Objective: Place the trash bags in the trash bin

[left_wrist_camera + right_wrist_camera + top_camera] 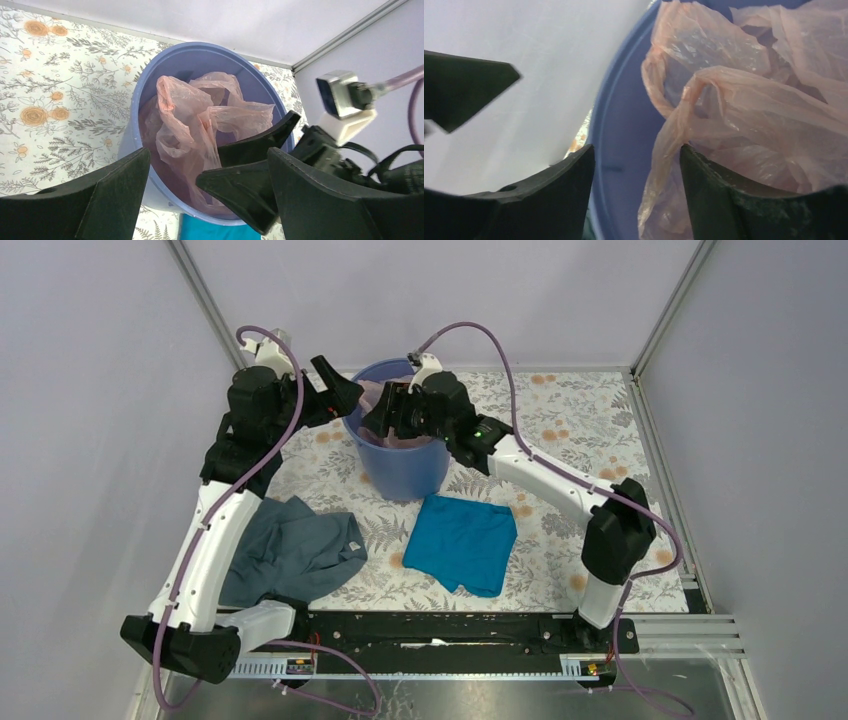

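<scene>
Pink trash bag [185, 115] crumpled inside blue trash bin [405, 475], left pincer [208, 149] spread wide, holding nothing, beside rim, right pincer [636, 147] parted around bag edge, not clamped.

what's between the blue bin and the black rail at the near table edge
A flat teal cloth lies there, just in front of the round blue plastic trash bin. The top external view shows it.

- counter [570, 430]: floral-print cover, grey leaves and orange blooms
- grey cloth [295, 550]: crumpled, at 8 o'clock on the counter
- teal cloth [462, 542]: fairly flat, at 6 o'clock, apart from the grey cloth, at its 3 o'clock
</scene>
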